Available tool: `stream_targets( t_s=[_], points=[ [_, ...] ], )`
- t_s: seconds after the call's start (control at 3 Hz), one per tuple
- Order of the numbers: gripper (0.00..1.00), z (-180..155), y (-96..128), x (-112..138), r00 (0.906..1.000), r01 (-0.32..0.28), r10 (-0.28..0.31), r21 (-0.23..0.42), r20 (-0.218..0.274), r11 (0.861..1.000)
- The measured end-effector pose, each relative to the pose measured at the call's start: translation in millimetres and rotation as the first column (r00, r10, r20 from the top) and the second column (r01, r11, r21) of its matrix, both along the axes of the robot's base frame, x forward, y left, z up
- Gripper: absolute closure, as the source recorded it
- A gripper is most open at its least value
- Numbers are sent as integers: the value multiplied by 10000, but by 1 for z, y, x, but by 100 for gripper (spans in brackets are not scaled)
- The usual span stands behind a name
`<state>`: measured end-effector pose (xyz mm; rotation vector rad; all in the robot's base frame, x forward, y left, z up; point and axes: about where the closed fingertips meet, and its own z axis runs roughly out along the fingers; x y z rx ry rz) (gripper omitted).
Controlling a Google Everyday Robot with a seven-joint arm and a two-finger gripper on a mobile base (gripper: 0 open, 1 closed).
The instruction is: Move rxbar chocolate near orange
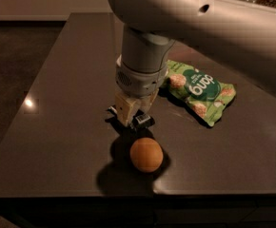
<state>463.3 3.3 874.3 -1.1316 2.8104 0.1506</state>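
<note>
The rxbar chocolate (142, 121) is a small black bar with white marks, and its ends stick out on both sides of my gripper (131, 116). The gripper hangs straight down from the big grey arm and is opening at the bar, low over the dark table (66, 103). Whether the bar touches the table cannot be told. The orange (146, 154) lies on the table just in front of the gripper, a short gap away, near the front edge.
A green snack bag (197, 90) lies flat on the table to the right of the gripper, behind the orange. The table's front edge runs close below the orange. The left edge drops to a dark floor.
</note>
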Motion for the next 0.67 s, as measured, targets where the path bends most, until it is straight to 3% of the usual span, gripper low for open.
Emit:
stream_targets(
  t_s=[0.33,0.67],
  points=[
    [0,2,0,0,10000,3,-3,34,81,10000],
    [0,3,0,0,10000,3,-3,38,91,10000]
  ],
)
